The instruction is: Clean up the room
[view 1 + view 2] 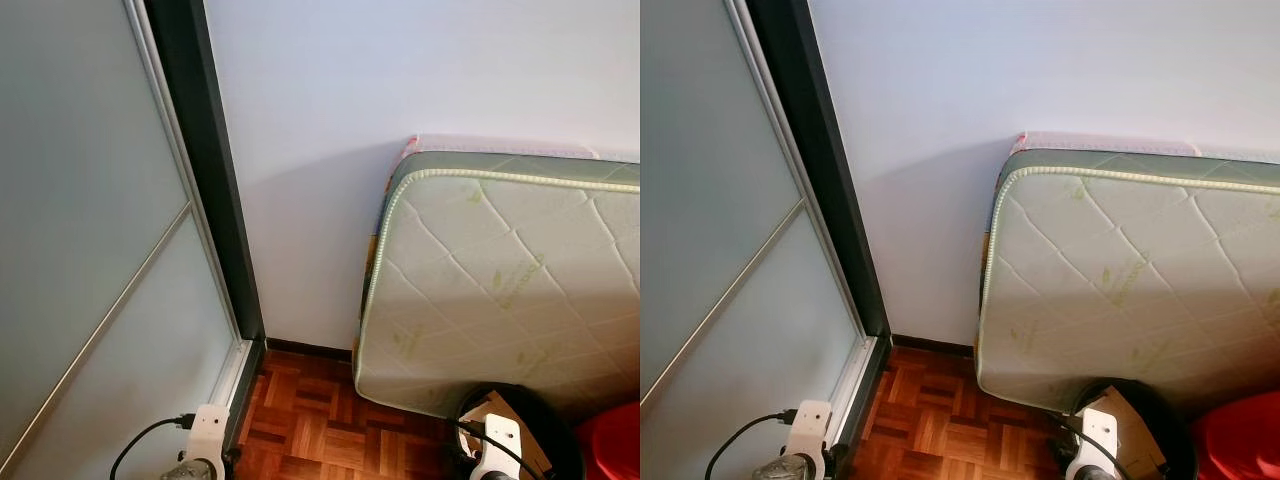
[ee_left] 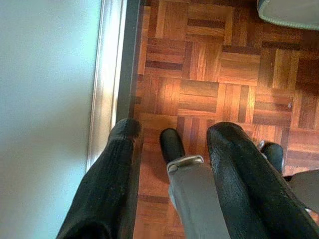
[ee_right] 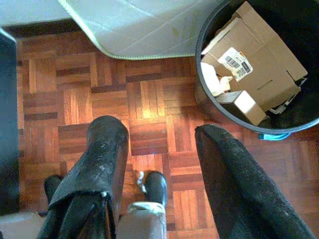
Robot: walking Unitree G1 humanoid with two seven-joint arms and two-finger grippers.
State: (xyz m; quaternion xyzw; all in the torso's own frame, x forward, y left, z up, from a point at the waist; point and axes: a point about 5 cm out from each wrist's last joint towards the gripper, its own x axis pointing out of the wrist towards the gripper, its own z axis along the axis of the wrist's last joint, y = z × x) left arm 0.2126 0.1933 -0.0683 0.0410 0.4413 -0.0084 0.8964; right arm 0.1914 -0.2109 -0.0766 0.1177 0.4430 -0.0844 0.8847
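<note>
A black round bin (image 3: 209, 107) holding a cardboard box (image 3: 259, 64) and white scraps stands on the parquet floor (image 3: 149, 99) by my right side; its rim (image 1: 540, 400) peeks in at the bottom of the head view. My right gripper (image 3: 159, 134) hangs open above the floor beside the bin, nothing between its fingers. My left gripper (image 2: 172, 132) also hangs open and empty, over the floor next to the sliding door track (image 2: 127, 64). Both wrists (image 1: 205, 430) (image 1: 495, 440) sit at the lower edge of the head view.
A quilted mattress (image 1: 500, 280) leans on its side against the white wall (image 1: 400, 70). A frosted glass sliding door (image 1: 90, 250) with a dark frame (image 1: 215, 170) fills the left. Something red (image 1: 610, 440) sits at the lower right. My own feet (image 3: 155, 186) stand on the parquet.
</note>
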